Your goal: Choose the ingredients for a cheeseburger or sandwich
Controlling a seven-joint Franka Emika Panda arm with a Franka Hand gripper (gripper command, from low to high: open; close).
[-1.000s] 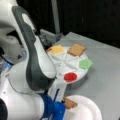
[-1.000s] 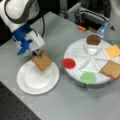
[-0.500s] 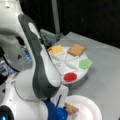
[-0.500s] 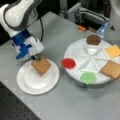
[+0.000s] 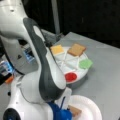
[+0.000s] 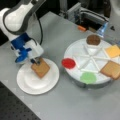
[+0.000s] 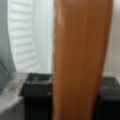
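- The gripper [image 6: 35,61] hangs low over the white paper plate [image 6: 27,83], at about 11 o'clock from the plate's centre in a front view.
- Its claw is closed narrowly on a brown toast slice [image 6: 40,68]; the wrist view shows that slice [image 7: 80,60] edge-on between the two dark fingers [image 7: 37,100], with the plate's ribbed rim [image 7: 23,37] behind.
- In a front view the held toast lies tilted over the plate; whether it touches the plate cannot be told.
- The round divided tray [image 6: 82,53] stands at 3 o'clock from the plate, well apart.
- On the tray's rim: dark-brown patty [image 6: 93,39] at 12 o'clock, yellow-orange cheese [image 6: 113,51] at 2 o'clock, a second toast slice [image 6: 111,69] at 4 o'clock, green lettuce [image 6: 88,77] at 6 o'clock, red disc [image 6: 68,63] at 9 o'clock.
- In a front view the arm [image 5: 42,72] hides most of the gripper; the held toast [image 5: 74,111] shows on the plate [image 5: 92,110].
- There the tray [image 5: 75,62] carries cheese [image 5: 57,49], toast [image 5: 76,49], lettuce [image 5: 85,63] and the red disc [image 5: 70,77].
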